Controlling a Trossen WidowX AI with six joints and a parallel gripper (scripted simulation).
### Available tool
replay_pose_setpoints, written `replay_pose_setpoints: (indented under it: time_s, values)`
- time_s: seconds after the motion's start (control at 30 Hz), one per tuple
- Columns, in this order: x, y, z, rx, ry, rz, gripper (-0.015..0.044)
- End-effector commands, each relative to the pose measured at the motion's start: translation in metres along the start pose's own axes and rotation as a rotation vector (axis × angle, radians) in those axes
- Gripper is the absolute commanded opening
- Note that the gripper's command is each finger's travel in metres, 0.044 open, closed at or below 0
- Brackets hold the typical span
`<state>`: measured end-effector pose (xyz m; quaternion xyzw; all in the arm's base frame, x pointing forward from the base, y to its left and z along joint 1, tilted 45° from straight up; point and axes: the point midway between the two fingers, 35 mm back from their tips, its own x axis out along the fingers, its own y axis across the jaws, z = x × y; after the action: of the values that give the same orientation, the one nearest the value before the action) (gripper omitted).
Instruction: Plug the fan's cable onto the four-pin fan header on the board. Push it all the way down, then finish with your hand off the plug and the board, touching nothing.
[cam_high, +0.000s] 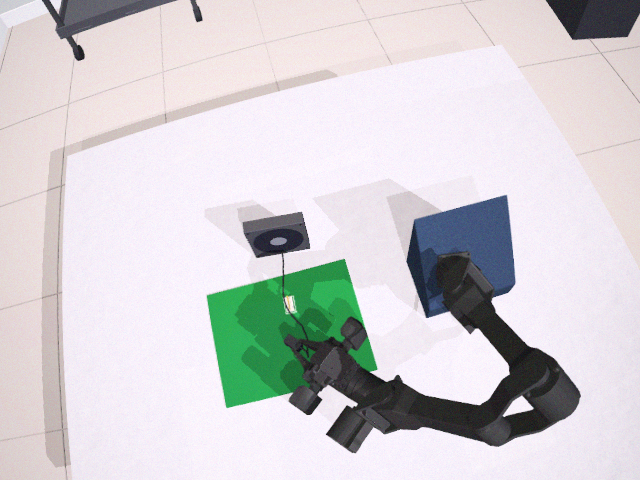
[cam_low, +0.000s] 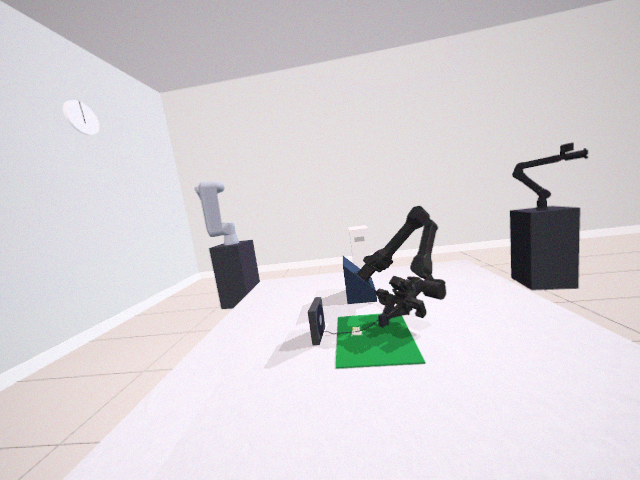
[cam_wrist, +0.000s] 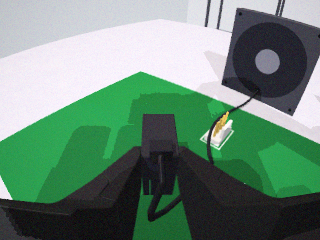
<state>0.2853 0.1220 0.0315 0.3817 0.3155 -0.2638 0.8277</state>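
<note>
"Where was the plug (cam_wrist: 160, 135) held?"

"It was clamped in the pincer (cam_high: 299, 341) (cam_low: 383, 321) (cam_wrist: 159, 154), between the two fingertips. In the wrist view it was seen as a dark block, with a loop of cable (cam_high: 283, 273) (cam_low: 336, 332) (cam_wrist: 209, 145) hanging below it."

"And how was it placed against the header (cam_high: 290, 304) (cam_low: 354, 333) (cam_wrist: 220, 134)?"

"Apart from it. In the top view, the pincer was set nearer the worktop's (cam_high: 155, 206) (cam_low: 232, 413) (cam_wrist: 50, 65) near edge than the header was. Pale plastic and yellow pins were left exposed, so the plug was not seated. Whether the board (cam_high: 232, 351) (cam_low: 361, 356) (cam_wrist: 30, 145) was touched by the plug could not be told."

"Where was the rest found?"

"The board was laid flat, nearer the left edge of the worktop than the right as seen from the top. The fan (cam_high: 278, 241) (cam_low: 316, 321) (cam_wrist: 267, 60) was stood upright just beyond it, toward the far edge, and from it the cable was run past the header to the pincer. The blue block (cam_high: 465, 248) (cam_low: 356, 286) was placed closer to the right edge."
</note>
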Motion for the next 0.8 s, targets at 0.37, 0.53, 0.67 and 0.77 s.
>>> replay_pose_setpoints:
  time_s: [0.37,0.53,0.67,0.77]
  values:
    - [0.004,0.001,-0.013,0.008,-0.008,0.002,0.0]
    - [0.006,0.001,-0.017,0.008,-0.008,0.002,0.0]
    - [0.007,0.001,-0.021,0.008,-0.008,0.002,0.0]
    - [0.008,0.001,-0.024,0.008,-0.008,0.002,0.0]
